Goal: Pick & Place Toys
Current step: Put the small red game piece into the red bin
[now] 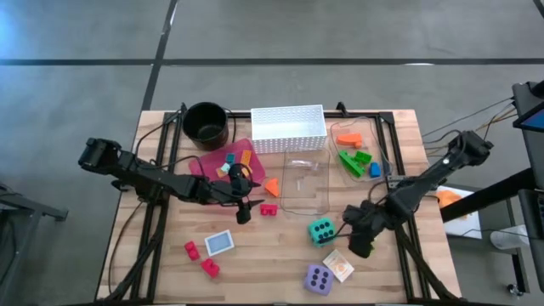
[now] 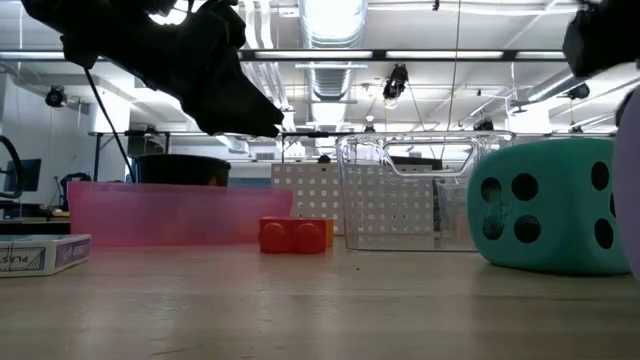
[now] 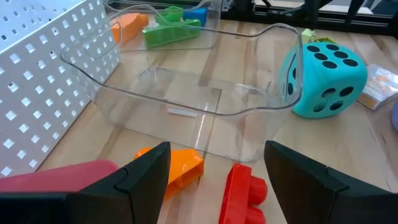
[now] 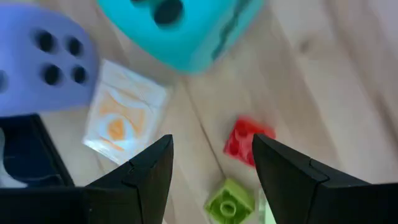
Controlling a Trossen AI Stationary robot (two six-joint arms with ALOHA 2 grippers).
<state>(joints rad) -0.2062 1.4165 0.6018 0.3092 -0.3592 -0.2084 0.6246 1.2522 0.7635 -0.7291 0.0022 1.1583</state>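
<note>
Left wrist view put the left gripper (image 3: 214, 180) well above the tabletop, its two dark fingers spread wide with nothing between them. A red brick (image 3: 244, 196) lay in the gap at about 1 o'clock from the midpoint, clear of both fingers, and an orange brick (image 3: 177, 167) sat beside the finger at 10 o'clock. Beyond them stood the clear plastic bin (image 3: 186, 93), and at 2 o'clock the teal die (image 3: 323, 78) rested against the bin's outer wall. Farther off lay green, orange and blue bricks (image 3: 165, 31) past the bin, with the white perforated basket (image 3: 43, 81) at 10 o'clock.

From overhead, the right gripper (image 1: 361, 240) hung at 3 o'clock from the teal die, its fingers partly apart and empty. In its own wrist view a small red brick (image 4: 245, 140) lay on the wood between the fingers, untouched, a green brick (image 4: 230, 202) nearer the wrist, a printed card (image 4: 124, 115) off at 10 o'clock, and the purple die (image 4: 43, 59) beyond that.

On the near left of the table sat two more red bricks (image 1: 200, 259) and a card box (image 1: 219, 242).
</note>
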